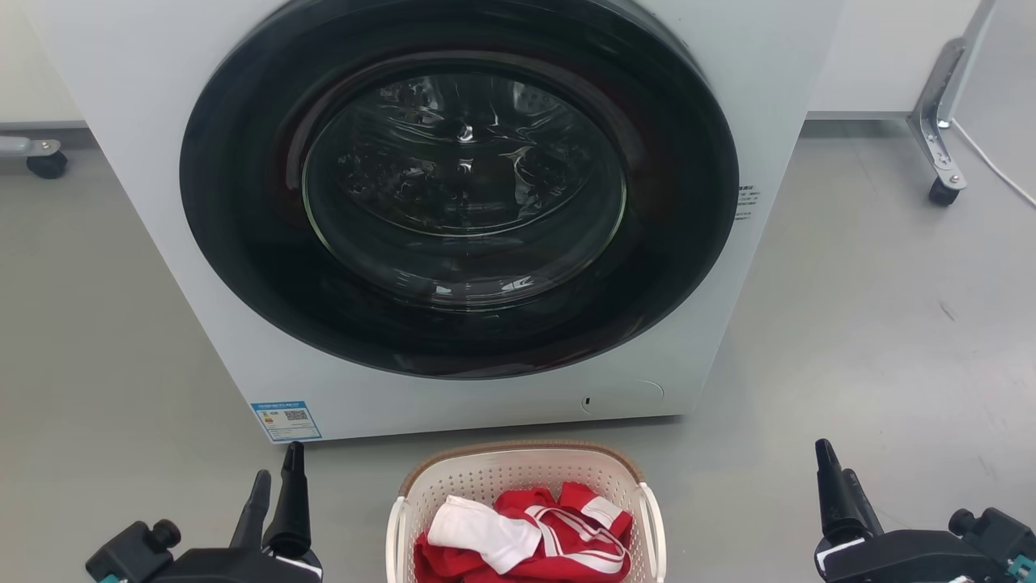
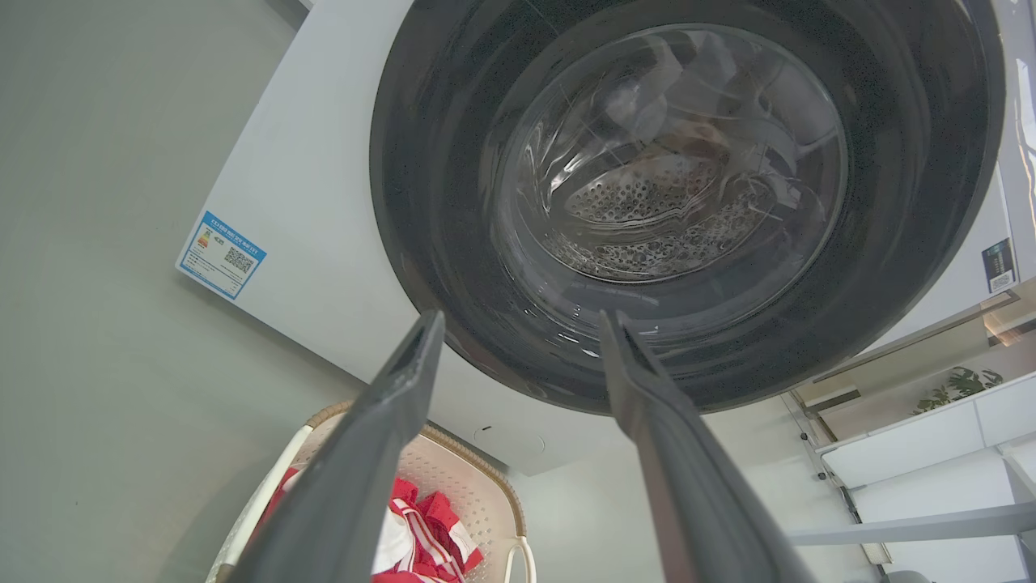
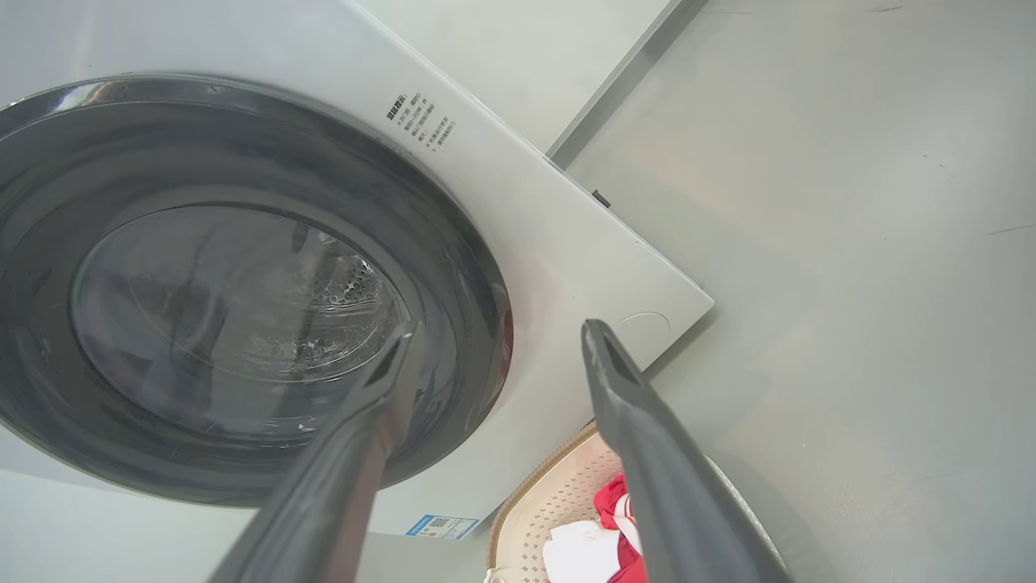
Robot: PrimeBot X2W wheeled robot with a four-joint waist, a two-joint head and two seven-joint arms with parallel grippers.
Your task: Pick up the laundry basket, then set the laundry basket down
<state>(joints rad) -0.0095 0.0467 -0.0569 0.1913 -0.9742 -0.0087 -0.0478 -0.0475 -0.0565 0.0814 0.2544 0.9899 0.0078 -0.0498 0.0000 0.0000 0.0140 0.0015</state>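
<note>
The laundry basket (image 1: 518, 474) stands on the grey floor at the bottom centre of the head view, just in front of the washing machine. It is cream and perforated, with a brown woven-look rim and white loop side handles. Red and white clothes (image 1: 526, 530) lie inside it. My left gripper (image 1: 278, 461) hovers to the left of the basket, open and holding nothing. My right gripper (image 1: 834, 460) is further off to the basket's right, also open. In the left wrist view the laundry basket (image 2: 477, 478) shows below the left gripper (image 2: 522, 320). In the right wrist view the laundry basket (image 3: 558, 486) sits under the right gripper (image 3: 500, 330).
A white washing machine (image 1: 146, 121) with a round dark glass door (image 1: 461, 186), shut, rises right behind the basket. A metal leg on a caster (image 1: 939, 113) and a white cable (image 1: 995, 166) are at the far right. Another caster (image 1: 44, 162) is at the far left.
</note>
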